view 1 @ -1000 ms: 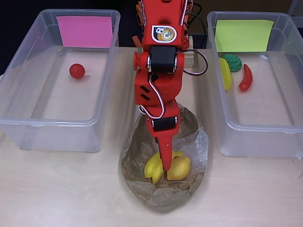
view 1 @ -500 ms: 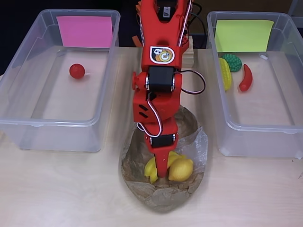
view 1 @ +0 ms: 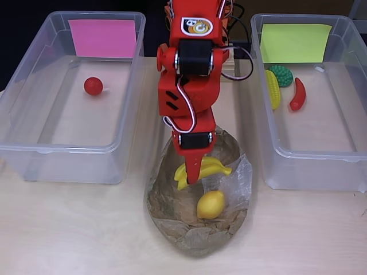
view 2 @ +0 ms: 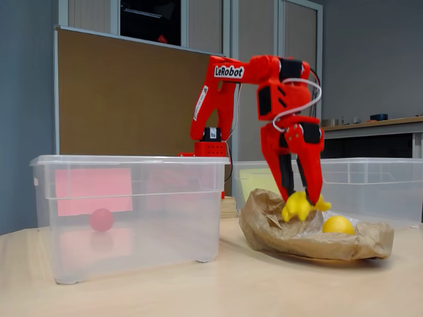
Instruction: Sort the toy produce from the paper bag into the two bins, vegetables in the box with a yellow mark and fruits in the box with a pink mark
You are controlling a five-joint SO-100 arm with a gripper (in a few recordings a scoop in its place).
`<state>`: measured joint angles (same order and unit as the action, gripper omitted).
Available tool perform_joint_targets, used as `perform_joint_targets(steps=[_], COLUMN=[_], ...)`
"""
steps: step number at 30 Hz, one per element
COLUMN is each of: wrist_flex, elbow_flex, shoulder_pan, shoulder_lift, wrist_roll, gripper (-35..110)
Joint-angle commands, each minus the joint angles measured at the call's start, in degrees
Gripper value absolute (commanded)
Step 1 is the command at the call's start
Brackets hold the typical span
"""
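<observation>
The gripper (view 1: 192, 175) was closed on the toy banana bunch (view 1: 207, 168), just starting to lift it out of the open paper bag (view 1: 198, 238) for transfer. As fruit, it belonged in the left pink-marked bin (view 1: 69, 150); the lemon (view 1: 210, 204) lay inside the bag.

Behind my pincer (view 2: 301, 195) I see a brown partition board (view 2: 125, 99), a countertop (view 2: 377, 123) off to its right, and the pale wooden bench (view 1: 69, 229) beneath it.

Bins: two (view 1: 69, 97) (view 1: 321, 103)
Paper bag: one (view 1: 229, 226)
Bananas: one bunch (view 1: 213, 167)
Lemon: one (view 1: 210, 204)
Red ball: one (view 1: 93, 86)
Corn: one (view 1: 273, 89)
Chili: one (view 1: 297, 94)
Green vegetable: one (view 1: 281, 75)
</observation>
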<state>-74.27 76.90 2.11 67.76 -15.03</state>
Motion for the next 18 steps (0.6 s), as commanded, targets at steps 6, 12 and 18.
perform_joint_targets(steps=[6, 12, 18], wrist_flex=[-3.8, -5.6, -7.8], elbow_flex=[4.4, 10.2, 18.0], shoulder_pan=[-1.8, -7.6, -18.2], shoulder_lift=[17.3, 32.3, 45.8], wrist_roll=[5.3, 12.5, 22.6], gripper=[1, 1, 0])
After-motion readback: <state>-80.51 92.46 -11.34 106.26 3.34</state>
